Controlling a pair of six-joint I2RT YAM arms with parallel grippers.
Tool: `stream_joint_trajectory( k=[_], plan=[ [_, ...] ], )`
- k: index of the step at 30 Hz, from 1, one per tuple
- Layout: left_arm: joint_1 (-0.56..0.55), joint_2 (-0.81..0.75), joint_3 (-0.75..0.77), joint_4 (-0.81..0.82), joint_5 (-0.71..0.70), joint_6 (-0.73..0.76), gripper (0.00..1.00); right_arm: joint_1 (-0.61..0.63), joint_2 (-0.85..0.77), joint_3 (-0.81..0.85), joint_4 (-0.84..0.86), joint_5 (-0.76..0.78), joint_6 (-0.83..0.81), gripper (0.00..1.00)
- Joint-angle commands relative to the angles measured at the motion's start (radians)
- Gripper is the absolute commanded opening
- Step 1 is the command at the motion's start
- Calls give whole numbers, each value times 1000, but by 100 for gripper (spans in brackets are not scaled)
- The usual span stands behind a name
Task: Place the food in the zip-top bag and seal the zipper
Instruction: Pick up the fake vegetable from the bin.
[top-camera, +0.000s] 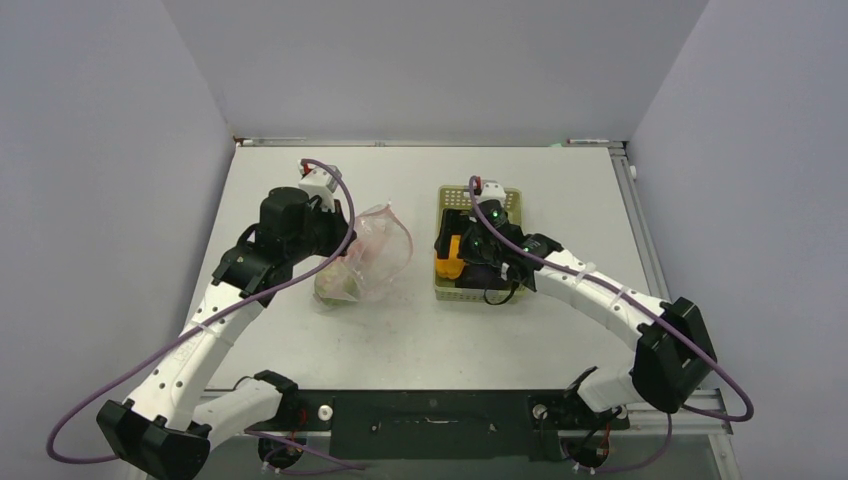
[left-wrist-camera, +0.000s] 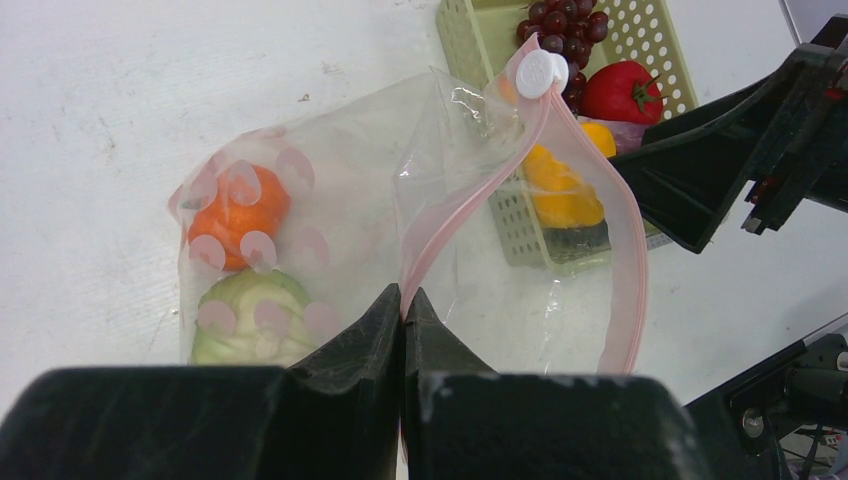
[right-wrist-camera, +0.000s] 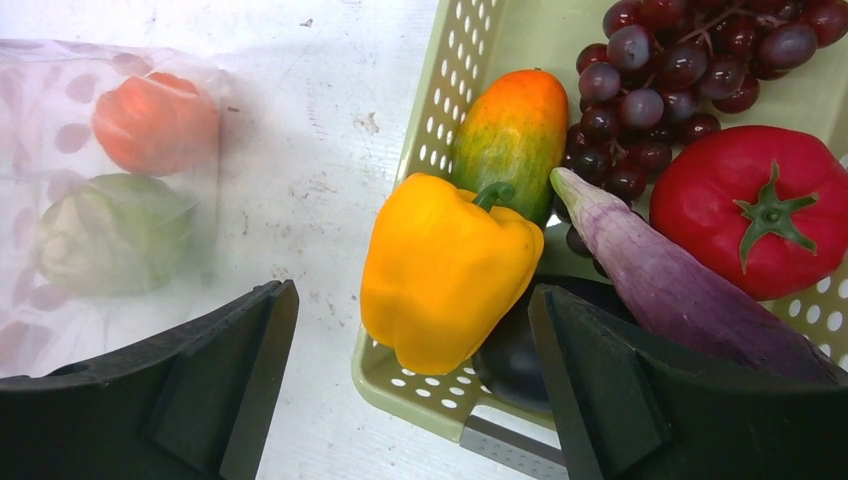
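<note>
— What are the grippers doing?

— The right gripper (right-wrist-camera: 410, 330) hangs spread wide over the pepper (right-wrist-camera: 440, 270), holding nothing. The left gripper (left-wrist-camera: 403, 300) is pinched tight on the zipper (left-wrist-camera: 470, 190), lifting the mouth of the bag (left-wrist-camera: 340, 170) into an open loop.

— So the pepper goes next?

— I'd judge so. One finger is over the table (right-wrist-camera: 300, 150), outside the basket (right-wrist-camera: 430, 130) wall, so it should shift inward first. Then close across the pepper's lobed sides, low and centred, because glossy hard plastic may slip.

— And the rest?

— The mango (right-wrist-camera: 510, 130), grapes (right-wrist-camera: 650, 90), eggplant (right-wrist-camera: 660, 270) and tomato (right-wrist-camera: 760, 200) lie packed beside the pepper in the perforated basket. An orange piece (left-wrist-camera: 235, 210) and a green piece (left-wrist-camera: 245, 310) already lie in the crinkly, pink-dotted bag, which rests on the table beside the basket.
</note>
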Motion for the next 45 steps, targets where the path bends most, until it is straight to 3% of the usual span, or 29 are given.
stream_joint_trajectory(
  k=[1,18,24,30,35,39,45],
  plan=[
    [7,-24,-1,42,-11,-6,0,8,26,-5,37,43,43,90],
    [7,-28,-1,43,-10,-8,0,37,133,6,27,97,98,91],
    [7,-27,0,44,-7,-8,0,41,145,2,17,126,102,100],
    [7,-27,-1,45,-7,-7,0,44,125,14,3,143,85,73],
    [7,-25,-1,44,-5,-8,0,50,98,36,-23,168,67,42],
    [7,-25,-1,45,-7,-8,0,53,75,57,-48,188,51,23],
    [7,-25,-1,44,-7,-8,0,62,26,93,-78,214,20,18]
  ],
)
